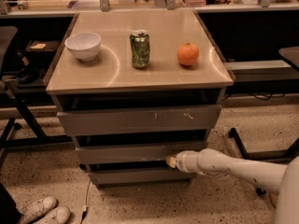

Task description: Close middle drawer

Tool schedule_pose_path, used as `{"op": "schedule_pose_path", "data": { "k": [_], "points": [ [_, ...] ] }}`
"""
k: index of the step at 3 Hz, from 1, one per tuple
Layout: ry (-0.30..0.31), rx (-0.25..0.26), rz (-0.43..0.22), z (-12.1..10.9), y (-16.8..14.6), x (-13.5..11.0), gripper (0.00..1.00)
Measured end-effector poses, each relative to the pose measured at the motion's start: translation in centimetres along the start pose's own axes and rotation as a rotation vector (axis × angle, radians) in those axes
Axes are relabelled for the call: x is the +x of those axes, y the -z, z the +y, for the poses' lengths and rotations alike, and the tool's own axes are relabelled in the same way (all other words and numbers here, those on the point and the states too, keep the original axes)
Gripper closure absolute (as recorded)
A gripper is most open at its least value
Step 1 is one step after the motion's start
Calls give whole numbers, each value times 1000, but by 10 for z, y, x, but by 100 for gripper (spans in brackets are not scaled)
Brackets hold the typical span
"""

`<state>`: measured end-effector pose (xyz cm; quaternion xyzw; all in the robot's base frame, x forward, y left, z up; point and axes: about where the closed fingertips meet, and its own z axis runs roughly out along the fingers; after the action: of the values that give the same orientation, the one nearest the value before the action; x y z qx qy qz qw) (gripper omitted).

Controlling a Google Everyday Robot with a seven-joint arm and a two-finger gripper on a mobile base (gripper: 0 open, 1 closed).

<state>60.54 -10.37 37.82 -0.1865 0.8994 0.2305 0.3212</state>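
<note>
The middle drawer (pixel 135 153) is the plain grey front in the middle of the cabinet, below the taller scratched front (pixel 140 120) and above the smaller bottom front (pixel 140 175). A dark gap shows above it. My gripper (pixel 171 161), at the end of the white arm (pixel 224 166) coming in from the lower right, is at the lower edge of the middle drawer's front, right of its centre, and appears to touch it.
On the cabinet top (pixel 112 73) stand a white bowl (pixel 83 45), a green can (pixel 139 49) and an orange (pixel 188 54). A chair base (pixel 18 120) is at the left, shoes (pixel 44 209) at the lower left, and a table leg with casters (pixel 238 143) at the right.
</note>
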Motion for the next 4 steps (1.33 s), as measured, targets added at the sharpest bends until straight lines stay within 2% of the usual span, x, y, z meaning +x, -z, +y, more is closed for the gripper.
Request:
{"op": "schedule_pose_path", "data": {
  "k": [1,2,3,4],
  "points": [
    [-46,26,18,-8,21,11,100],
    [-246,216,5,-46,86,13,100],
    [-396,416,-65,-64,139,-16,100],
    [-410,480,-113,-56,158,-39,82]
  ]
}}
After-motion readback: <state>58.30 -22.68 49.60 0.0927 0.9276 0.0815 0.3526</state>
